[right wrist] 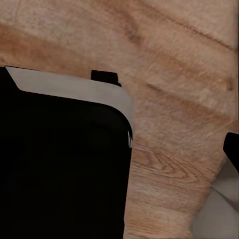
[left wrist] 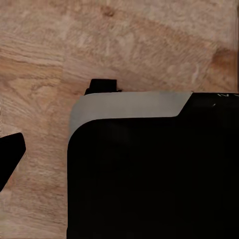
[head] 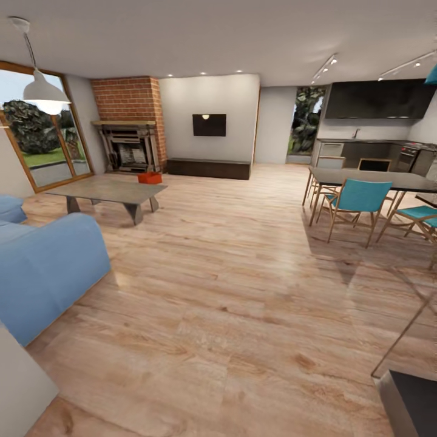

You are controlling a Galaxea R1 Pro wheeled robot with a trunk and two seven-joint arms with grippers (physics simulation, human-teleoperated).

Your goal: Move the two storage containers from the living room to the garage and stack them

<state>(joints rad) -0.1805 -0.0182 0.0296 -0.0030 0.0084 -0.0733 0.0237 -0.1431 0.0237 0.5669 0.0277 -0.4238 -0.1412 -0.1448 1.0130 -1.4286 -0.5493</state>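
I am in the living room, on its light wood plank floor point(head: 243, 291). One orange-red storage container point(head: 149, 177) sits far ahead, just behind the low coffee table point(head: 106, 191) and in front of the brick fireplace point(head: 129, 142). It is small at this distance, and I cannot tell if a second one is with it. The left wrist view has one dark fingertip point(left wrist: 10, 154) at its edge over the planks. The right wrist view has another fingertip point(right wrist: 232, 149). Nothing is held in either view. The garage is out of view.
A blue sofa point(head: 42, 261) stands close on the left. On the right are a dark dining table point(head: 370, 179) with teal chairs point(head: 358, 200). TV point(head: 209, 124) and long dark cabinet point(head: 209, 168) line the far wall. My black base point(left wrist: 149, 174) is under both wrists.
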